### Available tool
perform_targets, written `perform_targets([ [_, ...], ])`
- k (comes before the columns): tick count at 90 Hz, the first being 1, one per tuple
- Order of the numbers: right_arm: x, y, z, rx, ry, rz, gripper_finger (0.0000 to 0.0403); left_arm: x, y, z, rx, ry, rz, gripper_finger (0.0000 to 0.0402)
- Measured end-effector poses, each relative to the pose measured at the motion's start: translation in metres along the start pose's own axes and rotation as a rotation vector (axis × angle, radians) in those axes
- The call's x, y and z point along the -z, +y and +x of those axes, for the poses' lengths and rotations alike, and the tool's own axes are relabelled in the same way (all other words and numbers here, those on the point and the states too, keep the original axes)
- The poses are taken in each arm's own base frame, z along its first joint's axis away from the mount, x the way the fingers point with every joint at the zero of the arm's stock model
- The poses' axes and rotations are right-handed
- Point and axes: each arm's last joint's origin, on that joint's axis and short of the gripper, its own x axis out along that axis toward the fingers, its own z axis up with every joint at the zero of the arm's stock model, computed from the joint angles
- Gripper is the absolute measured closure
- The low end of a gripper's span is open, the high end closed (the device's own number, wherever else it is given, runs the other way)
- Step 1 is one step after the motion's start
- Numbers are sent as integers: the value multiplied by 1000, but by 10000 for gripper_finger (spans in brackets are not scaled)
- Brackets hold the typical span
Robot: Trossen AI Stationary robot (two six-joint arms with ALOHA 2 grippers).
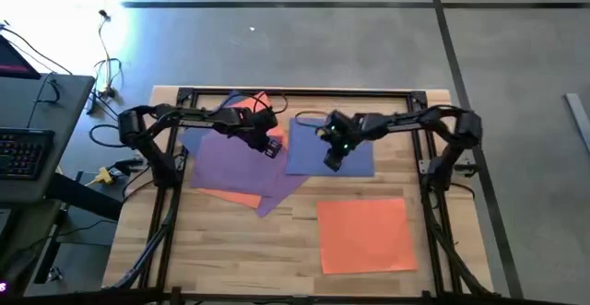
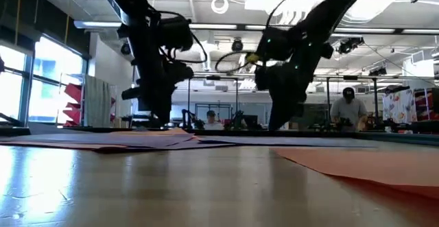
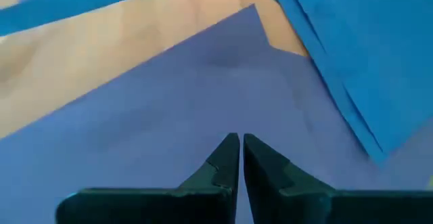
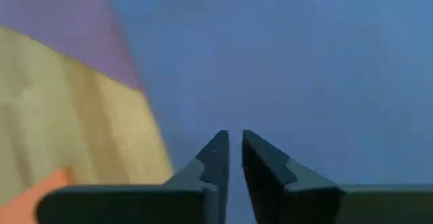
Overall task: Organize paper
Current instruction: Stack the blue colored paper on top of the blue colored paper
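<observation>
Two purple sheets (image 1: 235, 162) lie overlapped at the table's left middle, on top of an orange sheet (image 1: 230, 195). Blue and orange corners (image 1: 251, 99) stick out behind them. A blue sheet (image 1: 355, 153) lies flat at centre right, and another orange sheet (image 1: 364, 236) lies at the near right. My left gripper (image 1: 270, 146) points down, shut, over the purple paper (image 3: 169, 109). My right gripper (image 1: 332, 164) points down over the blue sheet (image 4: 304, 61), its fingers all but shut. My left gripper comes from above with its shut fingertips (image 3: 230, 149) on the purple sheet's right part (image 3: 240, 126), which lies flat on the table. In the low view it reaches down to the paper. My right gripper comes from above, its fingertips (image 4: 216, 146) down on the middle of the blue sheet's near part, by its near edge. The sheet lies flat on the wood.
A black frame (image 1: 295, 93) runs round the table's far edge and sides. Bare wood (image 1: 230, 250) shows at the near left. A desk with a keyboard (image 1: 23, 148) stands left of the table. People (image 2: 348, 110) stand in the room behind.
</observation>
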Motion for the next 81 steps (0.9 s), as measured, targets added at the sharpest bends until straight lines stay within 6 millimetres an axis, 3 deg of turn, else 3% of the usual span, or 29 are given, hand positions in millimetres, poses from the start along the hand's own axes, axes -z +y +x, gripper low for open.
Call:
perform_targets([
  [17,6,-9,4,63,74,34,402,0,2,-12,-16,-39,15,401],
  [52,19,-66,-25,145,219,111,403,6,-2,-13,-28,-16,27,401],
  [81,31,-95,-46,193,301,98,403,8,-4,-13,-35,-14,38,401],
])
